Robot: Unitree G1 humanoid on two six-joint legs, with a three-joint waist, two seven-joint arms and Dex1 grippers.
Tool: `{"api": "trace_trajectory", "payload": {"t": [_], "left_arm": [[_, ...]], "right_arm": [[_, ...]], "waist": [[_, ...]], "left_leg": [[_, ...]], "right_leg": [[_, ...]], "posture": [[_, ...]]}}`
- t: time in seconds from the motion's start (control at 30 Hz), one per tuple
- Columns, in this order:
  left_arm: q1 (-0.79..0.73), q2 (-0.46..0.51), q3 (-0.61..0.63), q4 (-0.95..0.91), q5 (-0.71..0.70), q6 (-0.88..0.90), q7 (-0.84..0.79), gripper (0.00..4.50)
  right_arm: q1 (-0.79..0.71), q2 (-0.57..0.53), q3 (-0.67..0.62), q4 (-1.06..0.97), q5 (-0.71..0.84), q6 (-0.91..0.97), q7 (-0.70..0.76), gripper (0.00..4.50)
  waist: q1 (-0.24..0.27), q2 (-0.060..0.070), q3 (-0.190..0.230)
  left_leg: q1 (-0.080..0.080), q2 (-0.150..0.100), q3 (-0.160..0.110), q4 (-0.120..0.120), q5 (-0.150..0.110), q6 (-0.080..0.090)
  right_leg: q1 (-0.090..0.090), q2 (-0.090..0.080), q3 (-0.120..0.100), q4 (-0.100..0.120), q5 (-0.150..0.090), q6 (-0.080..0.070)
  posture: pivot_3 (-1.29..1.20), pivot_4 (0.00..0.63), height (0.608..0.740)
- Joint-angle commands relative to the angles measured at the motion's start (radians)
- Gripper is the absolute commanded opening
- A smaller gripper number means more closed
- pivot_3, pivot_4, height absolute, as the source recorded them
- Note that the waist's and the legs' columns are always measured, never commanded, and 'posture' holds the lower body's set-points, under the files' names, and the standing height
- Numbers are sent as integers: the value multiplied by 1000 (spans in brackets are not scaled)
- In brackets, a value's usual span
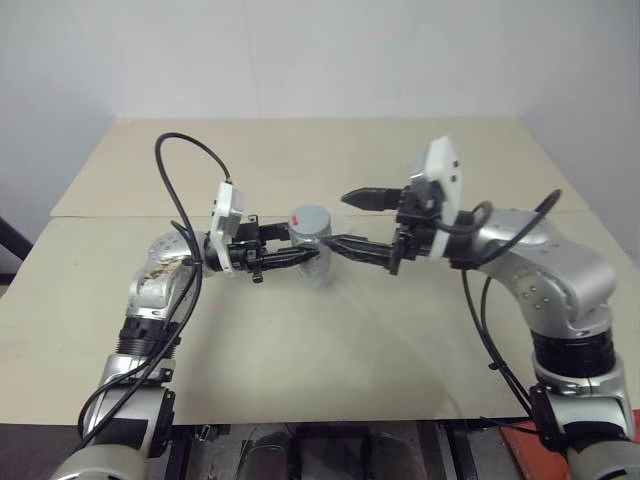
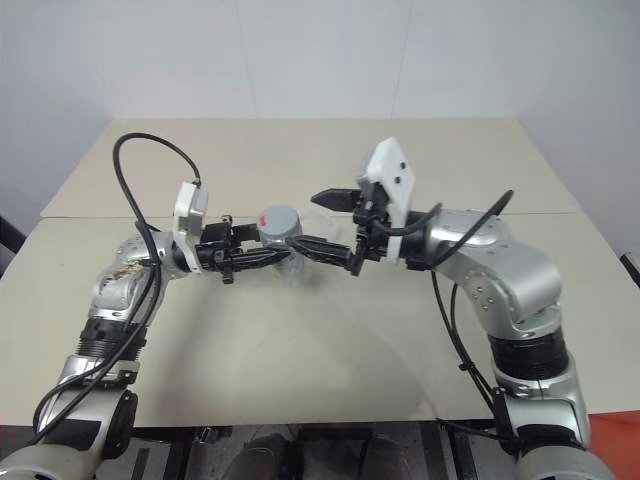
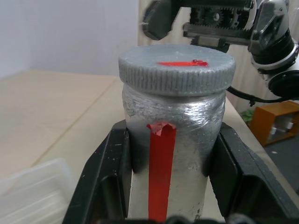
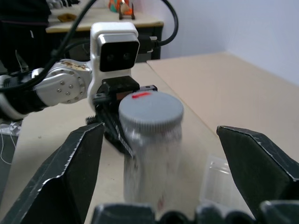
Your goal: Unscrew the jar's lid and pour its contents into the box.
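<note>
My left gripper (image 1: 290, 246) is shut on the jar (image 1: 312, 250), holding the silvery body upright just below the lid. In the left wrist view its fingers (image 3: 105, 177) clamp both sides of the jar (image 3: 168, 140), whose red stripe faces the camera. The grey ribbed lid (image 3: 176, 70) with a red mark sits on top. My right gripper (image 1: 352, 222) is open and points at the jar from the other side, one finger to the far side and one to the near side. Between its wide black fingers (image 4: 70, 172) I see the lid (image 4: 150, 112). The translucent box (image 3: 32, 191) lies on the table near the jar.
The beige table (image 1: 330, 340) spans the whole view, with a seam running across behind the arms. Black cables loop from both forearms. An orange box (image 3: 275, 121) stands on the floor beyond the table edge.
</note>
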Motion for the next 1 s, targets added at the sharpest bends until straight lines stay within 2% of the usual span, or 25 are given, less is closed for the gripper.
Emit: {"api": "trace_trajectory", "payload": {"t": [0.03, 0.17, 0.57, 0.67, 0.77, 0.87, 1.0], "left_arm": [[-41, -9, 5, -2, 2, -17, -12, 1924], [-51, -18, -2, 7, 9, -21, -25, 1924], [-44, -25, 1, -8, 18, -17, -36, 1924], [-44, -23, 2, -11, 17, -15, -36, 1924], [-44, -20, 4, -11, 17, -15, -38, 1924], [-49, -18, 3, -9, 19, -17, -42, 1924], [-63, -7, -5, -6, 15, -13, -78, 1924]], "right_arm": [[-39, 18, 3, -24, -18, 23, -48, 4462], [-60, 43, 8, -14, -22, 43, -74, 4462], [-78, 71, 22, 15, -26, 65, -74, 4462], [-80, 70, 30, 21, -28, 66, -66, 3873], [-80, 71, 36, 27, -30, 64, -60, 2876], [-83, 72, 37, 41, -34, 56, -49, 2766], [-83, 59, 36, 70, -30, 1, 38, 2766]], "waist": [[0, 0, 0], [0, 0, 0], [-7, 0, 0], [-9, 0, 0], [-10, 0, 0], [-11, 0, 0], [-11, 0, 0]], "left_leg": [[-1, 0, 0, 0, 0, 0], [-6, 0, 0, 1, 0, 0], [-7, 0, 0, 1, 1, 0], [-7, 0, 0, 1, 1, 0], [-7, 0, 0, 1, 1, 0], [-6, 0, 0, 1, 1, 0], [-6, 0, 0, 1, 1, 0]], "right_leg": [[-1, 0, 0, 0, 0, 0], [-7, 0, 0, 2, 0, 0], [-8, 0, 0, 2, 0, 0], [-8, 0, 0, 2, 0, 0], [-8, 0, 0, 2, 0, 0], [-8, 0, 0, 2, 0, 0], [-8, 0, 0, 2, 0, 0]], "posture": [[0, 150, 740], [0, 150, 740], [0, 150, 740], [0, 150, 740], [0, 150, 740], [0, 150, 740], [0, 150, 740]]}}
